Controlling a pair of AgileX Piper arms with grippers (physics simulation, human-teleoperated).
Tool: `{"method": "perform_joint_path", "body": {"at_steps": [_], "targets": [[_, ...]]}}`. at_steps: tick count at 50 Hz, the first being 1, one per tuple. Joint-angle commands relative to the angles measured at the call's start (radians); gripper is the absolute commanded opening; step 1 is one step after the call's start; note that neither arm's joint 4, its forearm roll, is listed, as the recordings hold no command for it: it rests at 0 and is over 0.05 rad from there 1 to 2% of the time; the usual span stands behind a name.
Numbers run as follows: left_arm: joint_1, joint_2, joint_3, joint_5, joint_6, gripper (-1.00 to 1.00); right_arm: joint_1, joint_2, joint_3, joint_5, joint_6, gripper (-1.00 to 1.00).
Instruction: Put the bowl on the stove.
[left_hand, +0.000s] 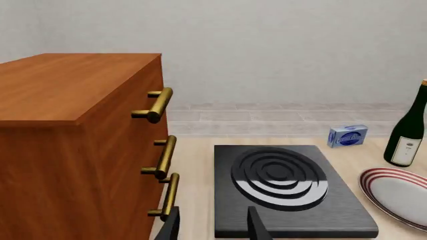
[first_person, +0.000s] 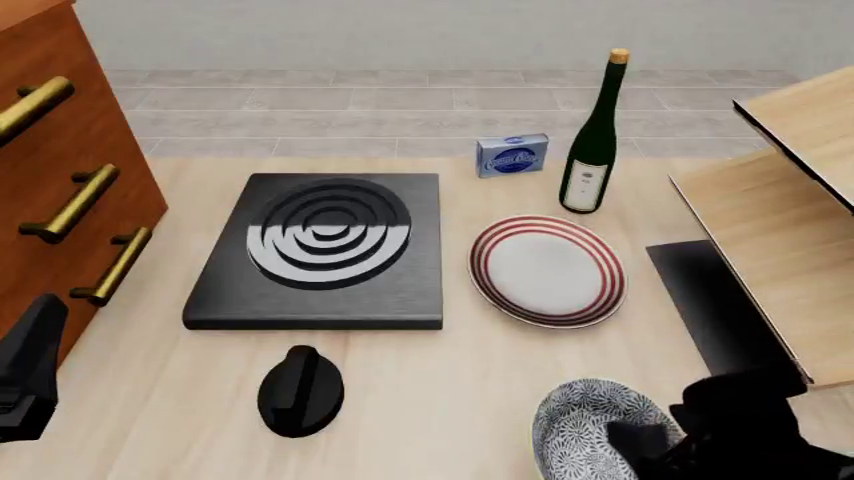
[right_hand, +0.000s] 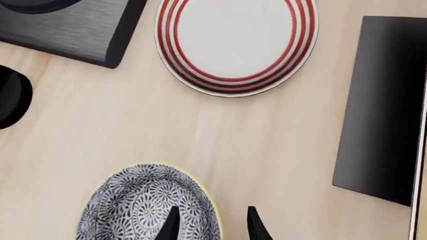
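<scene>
Bowl (right_hand: 143, 207) on table near front edge, right of knob (first_person: 302, 391), apart from stove (first_person: 320, 252). Right gripper (right_hand: 210, 222) straddling bowl's rim, grip uncertain. Left gripper (left_hand: 212, 226) parted, empty, near stove's edge.

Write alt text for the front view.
The right gripper straddles the rim of the patterned bowl at the table's near edge. The bare stove lies farther back to the left, a red-ringed plate beside it and a black knob in front.
</scene>
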Motion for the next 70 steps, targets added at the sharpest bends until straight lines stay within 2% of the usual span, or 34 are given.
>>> {"method": "perform_joint_path", "body": {"at_steps": [1, 13, 21, 22, 31, 43, 48, 51, 53, 57, 70], "targets": [[0.0, 0.0, 0.0, 0.0, 0.0, 1.0, 0.014, 0.16, 0.004, -0.143, 0.017, 1.0], [0.0, 0.0, 0.0, 0.0, 0.0, 1.0, 0.027, 0.327, 0.004, -0.292, 0.03, 1.0], [0.0, 0.0, 0.0, 0.0, 0.0, 1.0, 0.03, 0.327, 0.004, -0.29, 0.029, 1.0], [0.0, 0.0, 0.0, 0.0, 0.0, 1.0, 0.028, 0.321, 0.004, -0.285, 0.028, -1.0], [0.0, 0.0, 0.0, 0.0, 0.0, 1.0, 0.039, 0.257, 0.004, -0.23, 0.043, -1.0], [0.0, 0.0, 0.0, 0.0, 0.0, 1.0, 0.047, 0.231, 0.004, -0.209, 0.049, -1.0], [0.0, 0.0, 0.0, 0.0, 0.0, 1.0, 0.051, 0.141, 0.004, -0.135, 0.044, -1.0], [0.0, 0.0, 0.0, 0.0, 0.0, 1.0, 0.051, -0.002, 0.004, -0.027, 0.027, -1.0], [0.0, 0.0, 0.0, 0.0, 0.0, 1.0, 0.051, -0.032, 0.002, -0.001, 0.024, -1.0], [0.0, 0.0, 0.0, 0.0, 0.0, 1.0, 0.058, -0.126, -0.041, 0.11, 0.012, -1.0], [0.0, 0.0, 0.0, 0.0, 0.0, 1.0, 0.076, -0.234, -0.109, 0.249, 0.002, -1.0]]}}
